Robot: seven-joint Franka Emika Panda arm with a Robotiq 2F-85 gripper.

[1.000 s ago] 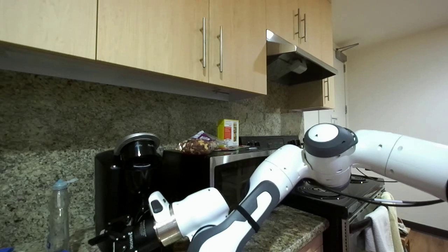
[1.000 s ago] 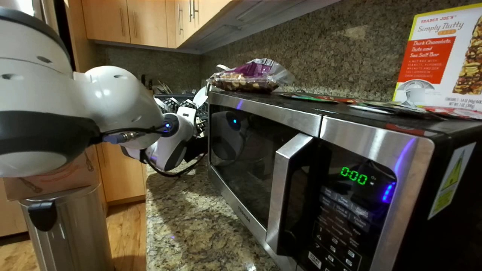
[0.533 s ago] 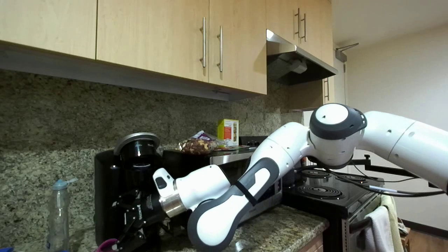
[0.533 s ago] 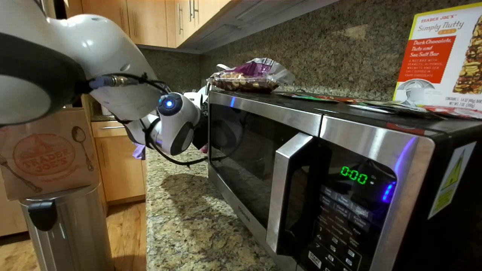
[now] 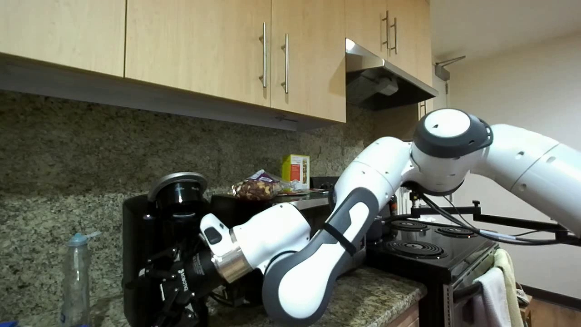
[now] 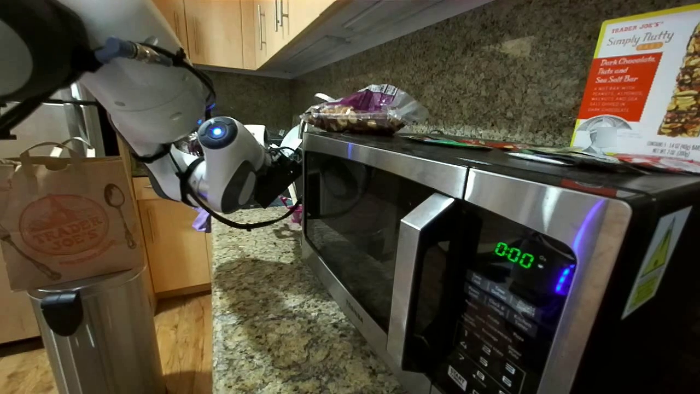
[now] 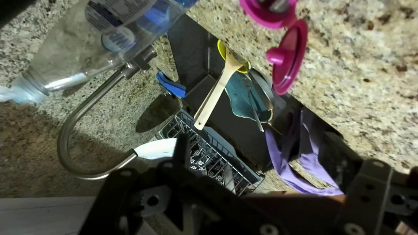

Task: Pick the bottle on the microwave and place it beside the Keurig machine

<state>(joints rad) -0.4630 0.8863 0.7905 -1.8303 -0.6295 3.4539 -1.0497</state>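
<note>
The pincer (image 5: 147, 302) is hanging low before the Keurig machine (image 5: 156, 227) in an exterior view, masking part of its front; the fingers (image 7: 182, 150) are standing wide apart.

Wrist view: the magenta bottle (image 7: 269, 19) is resting on the granite bench (image 7: 365, 88), apart from the fingers, the top edge cutting it off. Its round lid (image 7: 290, 58) is standing open beside the mouth, close by the sink (image 7: 189, 49). Whether the bottle is touching the Keurig machine, cannot tell. In an exterior view a magenta bit of it is showing just past a front corner of the microwave (image 6: 355, 219); a black cable (image 6: 246, 226) is looping close by that spot.

A tall clear bottle (image 5: 76, 281) is standing upright near the machine, a gap between them.

The sink is holding a wooden spoon (image 7: 215, 91) and other utensils. Across it from the magenta bottle, a dish rack (image 7: 225, 160) is lying alongside.

The arm (image 5: 317, 268) is crossing in front of the microwave, blocking much of its door in an exterior view. On top, a bag of nuts (image 6: 361, 112) is lying.

Farther off, a stove (image 5: 435, 263) is standing, a range hood (image 5: 386, 86) hanging above.
</note>
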